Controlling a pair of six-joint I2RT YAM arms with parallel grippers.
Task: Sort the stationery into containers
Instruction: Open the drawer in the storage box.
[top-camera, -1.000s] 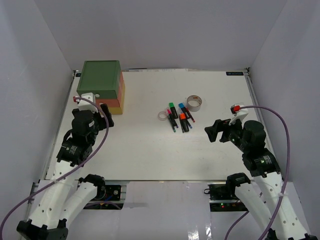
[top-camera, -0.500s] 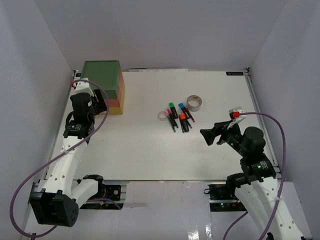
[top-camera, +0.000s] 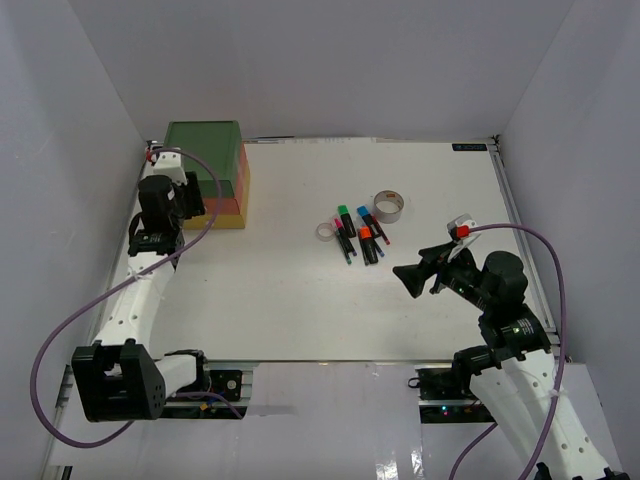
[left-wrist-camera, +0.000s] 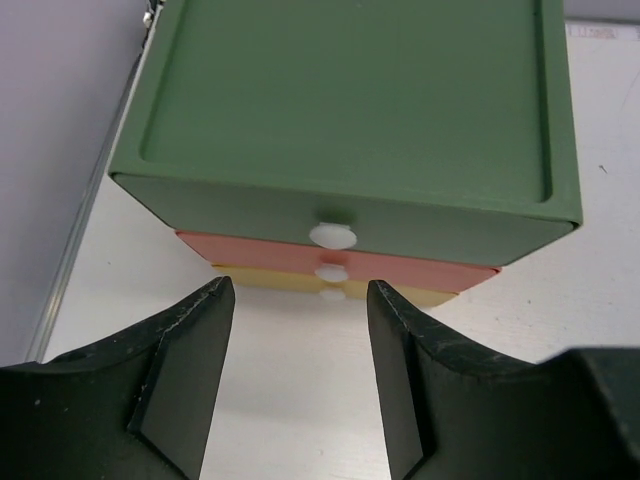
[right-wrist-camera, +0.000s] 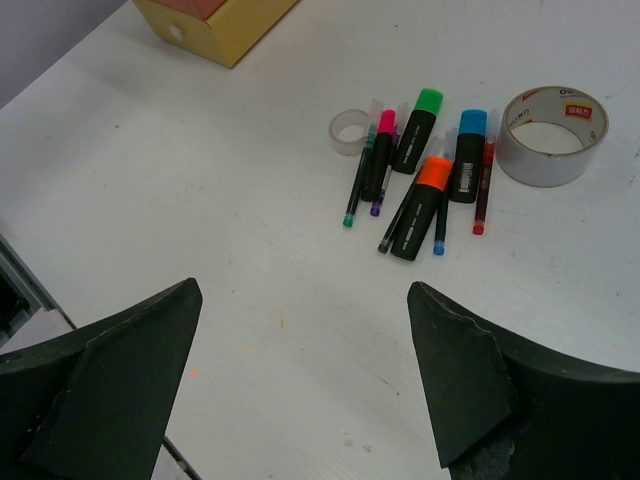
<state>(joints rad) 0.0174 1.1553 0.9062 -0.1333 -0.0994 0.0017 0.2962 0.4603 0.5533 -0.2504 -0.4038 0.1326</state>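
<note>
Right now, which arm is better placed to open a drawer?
Left. The left gripper, open, faces the chest, lined up with the drawer knobs; the right gripper, also open, is across the table near the markers.

1. Four short markers (right-wrist-camera: 415, 135): one each with a green, blue, orange and pink cap.
2. Five thin pens (right-wrist-camera: 482, 190), as far as the overlap lets them be counted.
3. One grey tape roll (right-wrist-camera: 553, 135).
4. One clear tape ring (right-wrist-camera: 350, 132).
5. One chest (left-wrist-camera: 350, 90) with three drawers: green drawer (left-wrist-camera: 420, 222), orange drawer (left-wrist-camera: 250, 250), yellow drawer (left-wrist-camera: 425, 294).
6. Three white knobs (left-wrist-camera: 333, 236), one on each drawer.
7. Two claws: left claw (left-wrist-camera: 298, 300), right claw (right-wrist-camera: 302, 295).
</note>
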